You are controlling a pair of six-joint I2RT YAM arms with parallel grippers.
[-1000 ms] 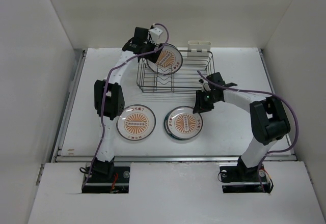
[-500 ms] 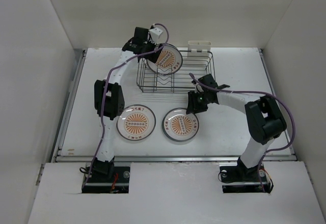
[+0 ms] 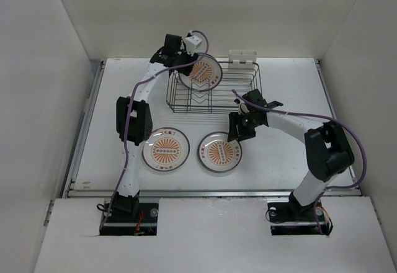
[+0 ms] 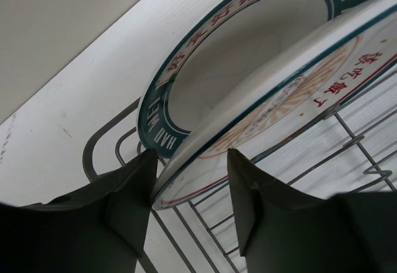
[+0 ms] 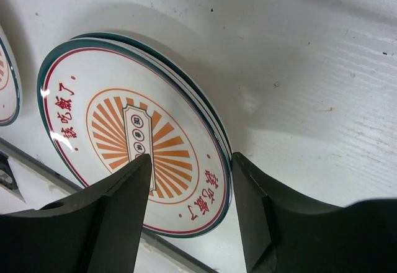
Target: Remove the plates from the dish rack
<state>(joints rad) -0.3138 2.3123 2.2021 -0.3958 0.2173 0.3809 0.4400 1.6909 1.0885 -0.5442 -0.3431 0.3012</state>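
The dark wire dish rack point(image 3: 236, 93) stands at the back of the table. Two plates lean upright at its left end: a sunburst plate point(image 4: 291, 80) in front and a teal-rimmed lettered plate point(image 4: 186, 56) behind it. My left gripper point(image 3: 184, 64) straddles the sunburst plate's rim. Its left finger lies against the back, and a small gap shows at the right finger. My right gripper point(image 3: 236, 133) hangs open over the edge of a sunburst plate point(image 5: 133, 136) that lies flat on another one. A further sunburst plate point(image 3: 165, 149) lies to the left.
A small white cup holder point(image 3: 242, 56) is clipped to the rack's back edge. White walls close in the table at the left, back and right. A metal rail point(image 3: 211, 192) runs along the near edge, just beyond both arm bases.
My right gripper has opened, and the plate it held now lies flat on the right-hand plate. My left gripper's jaws have narrowed round the rim of the sunburst plate in the rack.
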